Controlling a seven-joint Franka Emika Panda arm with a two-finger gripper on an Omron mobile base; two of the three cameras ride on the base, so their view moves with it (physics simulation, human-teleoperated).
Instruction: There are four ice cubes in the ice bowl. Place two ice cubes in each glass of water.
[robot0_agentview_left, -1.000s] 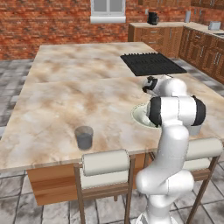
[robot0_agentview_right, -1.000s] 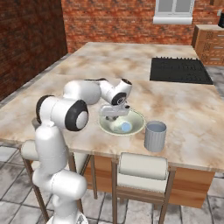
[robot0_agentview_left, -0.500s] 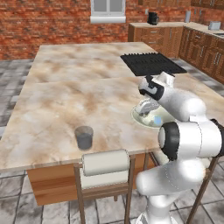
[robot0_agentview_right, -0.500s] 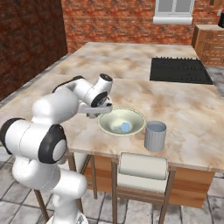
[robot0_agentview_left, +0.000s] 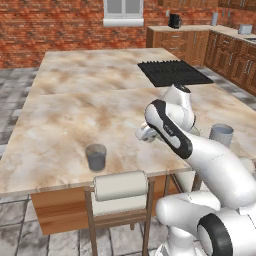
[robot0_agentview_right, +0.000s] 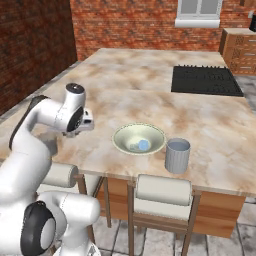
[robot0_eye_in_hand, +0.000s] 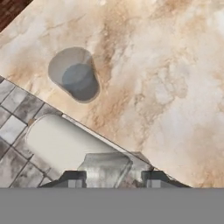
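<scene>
A marble-topped island counter (robot0_agentview_left: 75, 115) was seen with a black cooktop (robot0_agentview_left: 172, 72) set into its far right part. Cushioned stools (robot0_agentview_left: 120, 187) were tucked against its near edge, on grey floor tiles (robot0_agentview_left: 20, 220).

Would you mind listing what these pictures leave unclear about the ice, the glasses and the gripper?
- Bowl, right base view: pale blue ice inside, too small to count.
- Gripper, hand view: just the fingertips rise at the bottom edge; a pale block between them could be an ice cube, unclear.
- Left glass and right glass: any ice in the water is too small to see.
- Left base view: the arm hides the bowl.
</scene>
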